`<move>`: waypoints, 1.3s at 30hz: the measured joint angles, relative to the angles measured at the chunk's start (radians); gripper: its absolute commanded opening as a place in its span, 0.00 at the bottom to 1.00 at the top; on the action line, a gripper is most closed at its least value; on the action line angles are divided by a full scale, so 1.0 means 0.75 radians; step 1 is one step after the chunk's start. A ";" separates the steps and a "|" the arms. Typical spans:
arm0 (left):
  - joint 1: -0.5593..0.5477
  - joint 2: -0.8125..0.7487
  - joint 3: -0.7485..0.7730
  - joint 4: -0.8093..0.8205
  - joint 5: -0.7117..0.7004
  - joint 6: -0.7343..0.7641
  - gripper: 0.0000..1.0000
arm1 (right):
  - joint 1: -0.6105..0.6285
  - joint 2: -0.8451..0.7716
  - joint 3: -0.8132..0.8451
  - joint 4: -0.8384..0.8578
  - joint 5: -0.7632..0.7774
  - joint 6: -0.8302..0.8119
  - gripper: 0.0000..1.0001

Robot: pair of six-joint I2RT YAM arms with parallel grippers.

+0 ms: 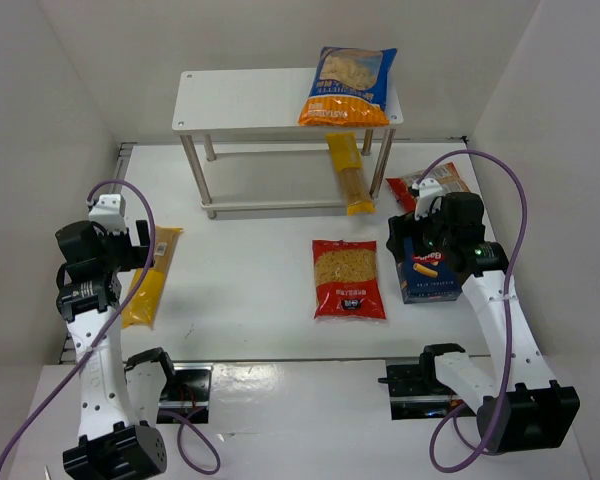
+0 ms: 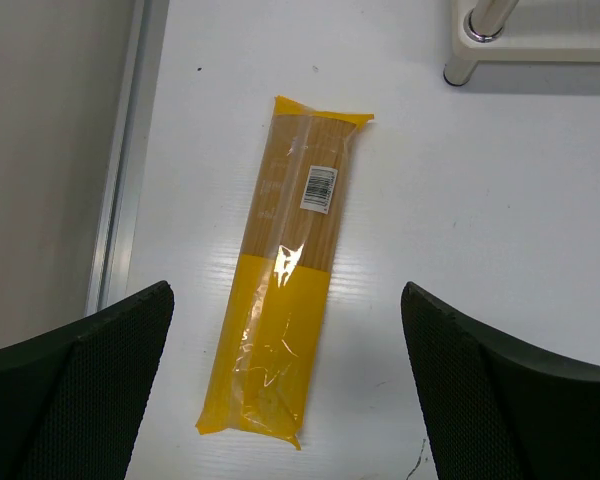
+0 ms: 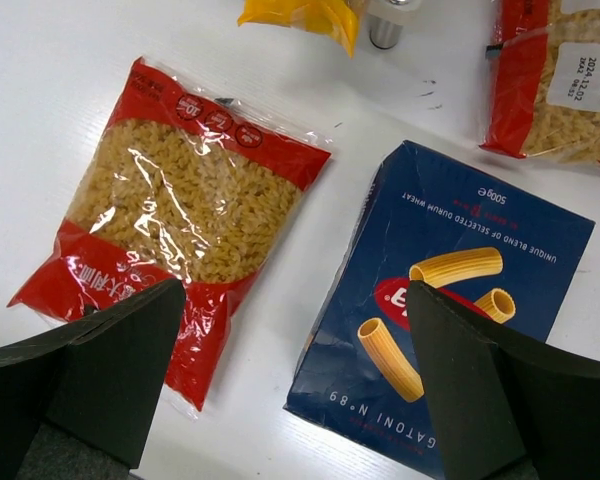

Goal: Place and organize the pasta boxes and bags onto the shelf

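Note:
The white shelf (image 1: 240,100) stands at the back. The blue-and-orange bag (image 1: 348,85) lies on its top board. One yellow spaghetti bag (image 1: 348,172) lies on the shelf's lower board at its right side. The other yellow bag (image 1: 150,280) lies at the left, and it also shows in the left wrist view (image 2: 290,300). My left gripper (image 1: 140,245) (image 2: 285,288) is open above it. One red bag (image 1: 348,280) (image 3: 170,220) lies mid-table, another red bag (image 1: 425,185) (image 3: 555,80) at the right. My right gripper (image 1: 420,245) (image 3: 296,285) is open over the left edge of the dark blue pasta box (image 1: 430,275) (image 3: 450,320).
White walls close in the table on the left, back and right. A shelf leg (image 2: 470,45) stands beyond the left yellow bag, and another leg (image 3: 385,25) stands beyond the blue box. A metal rail (image 2: 125,200) runs along the table's left edge.

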 measured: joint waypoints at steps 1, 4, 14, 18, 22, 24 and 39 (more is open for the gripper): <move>0.000 0.000 0.000 0.000 0.001 0.000 1.00 | 0.000 0.000 0.000 -0.002 0.003 0.001 0.99; 0.000 0.000 0.000 0.000 0.001 0.000 1.00 | 0.000 0.004 0.000 -0.002 0.008 0.006 0.99; 0.003 0.034 0.022 -0.016 -0.006 0.001 1.00 | 0.000 0.011 0.000 -0.004 0.008 0.007 0.99; 0.001 0.162 0.105 -0.066 0.002 0.023 1.00 | 0.000 0.011 0.000 -0.004 0.008 0.007 0.99; -0.123 0.301 0.163 -0.072 -0.156 0.108 1.00 | 0.000 0.010 0.000 -0.004 0.008 0.007 0.99; -0.176 0.302 0.140 -0.064 -0.227 0.159 1.00 | 0.005 0.010 0.000 -0.004 0.008 0.007 0.99; -0.150 0.549 -0.159 0.110 -0.226 0.533 1.00 | 0.033 0.013 0.000 -0.005 0.008 0.011 0.99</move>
